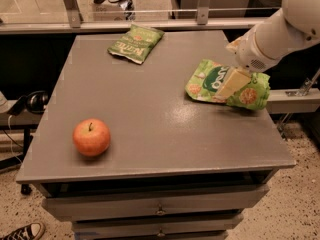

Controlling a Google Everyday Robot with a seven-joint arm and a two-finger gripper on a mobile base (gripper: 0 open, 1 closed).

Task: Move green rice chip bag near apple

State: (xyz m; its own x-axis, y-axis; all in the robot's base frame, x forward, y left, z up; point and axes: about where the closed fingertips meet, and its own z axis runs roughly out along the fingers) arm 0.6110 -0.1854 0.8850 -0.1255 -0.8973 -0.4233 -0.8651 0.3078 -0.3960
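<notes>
The fingers [232, 83] of the gripper [224, 71] look spread open. One pale finger lies over the green rice chip bag [204, 81]. The other is hard to see, so I am not fully sure. The bag sits by the right edge of the surface [160, 114]. The apple [91, 137] is well apart from it, near the front left corner. This looks like the grabbing step. Next the fingers need to pinch the bag, then bring it across to that corner.

claw [231, 84] over green rice chip bag [206, 79] at right of desk [150, 129] hides bag's middle; arm [285, 29] cut off top-right, sneaker [22, 231] clipped bottom-left.
</notes>
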